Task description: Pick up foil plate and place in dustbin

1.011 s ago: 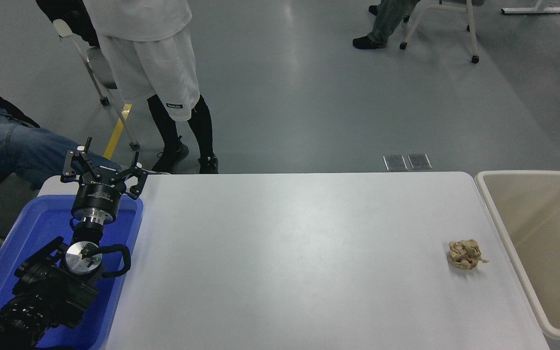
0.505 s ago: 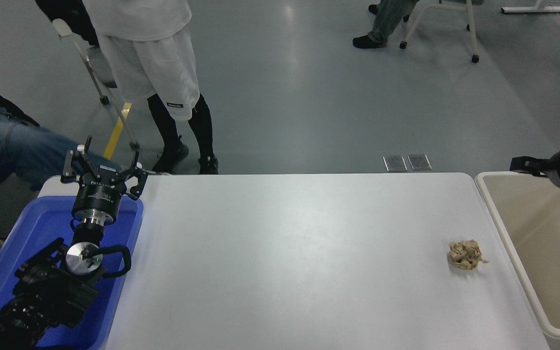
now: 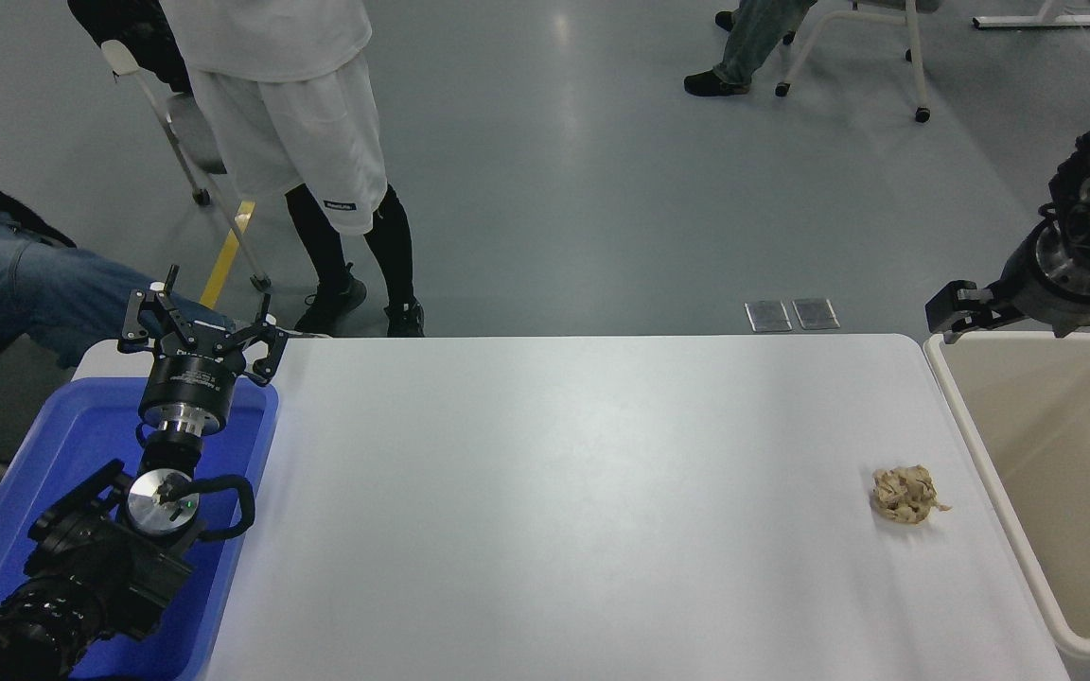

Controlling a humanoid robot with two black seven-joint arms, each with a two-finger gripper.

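Observation:
The foil plate does not show anywhere in the head view. The beige dustbin [image 3: 980, 445] stands at the table's right end, and the part of its inside that shows holds nothing. My right gripper [image 3: 959, 308] hangs in the air just beyond the bin's far left corner, with its wrist higher up at the picture's right edge. It holds nothing that I can see. My left gripper [image 3: 197, 323] is parked open and empty over the blue tub at the lower left.
A small crumpled tan paper wad [image 3: 905, 495] lies on the white table [image 3: 554, 492] near the bin. The blue plastic tub [image 3: 53, 473] stands on the table's left end. A person in white shorts stands beyond the far left corner, and others sit further off.
My right arm has risen from above the bin's far end and swung left, so more of it now shows above the bin's far corner. The left arm and paper wad have not moved.

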